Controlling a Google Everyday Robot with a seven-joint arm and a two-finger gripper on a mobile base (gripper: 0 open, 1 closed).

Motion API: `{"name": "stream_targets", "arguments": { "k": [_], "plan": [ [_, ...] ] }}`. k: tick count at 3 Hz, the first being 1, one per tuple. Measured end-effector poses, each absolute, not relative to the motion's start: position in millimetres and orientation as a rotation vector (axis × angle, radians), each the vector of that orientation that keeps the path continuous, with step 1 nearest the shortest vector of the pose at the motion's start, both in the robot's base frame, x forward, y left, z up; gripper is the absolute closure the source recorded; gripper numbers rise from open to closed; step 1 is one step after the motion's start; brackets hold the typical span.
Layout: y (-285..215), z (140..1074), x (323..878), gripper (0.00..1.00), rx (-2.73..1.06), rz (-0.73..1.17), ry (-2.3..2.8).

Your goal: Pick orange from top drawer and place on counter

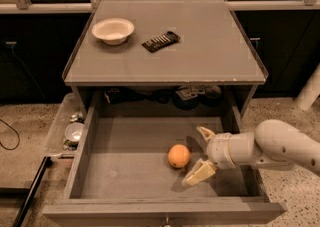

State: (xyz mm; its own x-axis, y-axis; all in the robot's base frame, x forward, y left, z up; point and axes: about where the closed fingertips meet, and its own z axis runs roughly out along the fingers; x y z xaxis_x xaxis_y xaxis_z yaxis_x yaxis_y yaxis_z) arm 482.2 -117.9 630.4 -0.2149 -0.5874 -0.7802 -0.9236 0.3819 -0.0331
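Note:
The orange point(178, 156) lies on the flat bottom of the open top drawer point(125, 171), right of its middle. My gripper point(201, 154) is inside the drawer just right of the orange, reaching in from the right on a white arm. Its two cream fingers are spread open, one behind and one in front of the orange's right side, with nothing held. The grey counter point(200, 46) is the cabinet's top, above and behind the drawer.
A white bowl point(113, 30) lies on the counter's back left, and a dark flat snack bar point(160, 41) near its middle. A clear plastic tray point(70, 131) of small items sits left of the drawer. Dark items fill the shelf behind the drawer.

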Motion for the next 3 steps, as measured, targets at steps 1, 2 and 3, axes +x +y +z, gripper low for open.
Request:
{"name": "stream_targets", "arguments": {
  "k": [1, 2, 3],
  "plan": [
    [-103.4, 623.2, 490.9, 0.0, -1.318, 0.588, 1.897],
    [-93.7, 614.7, 497.3, 0.0, -1.317, 0.607, 1.895],
    [-87.1, 609.3, 501.2, 0.0, -1.315, 0.628, 1.893]
  ]
}}
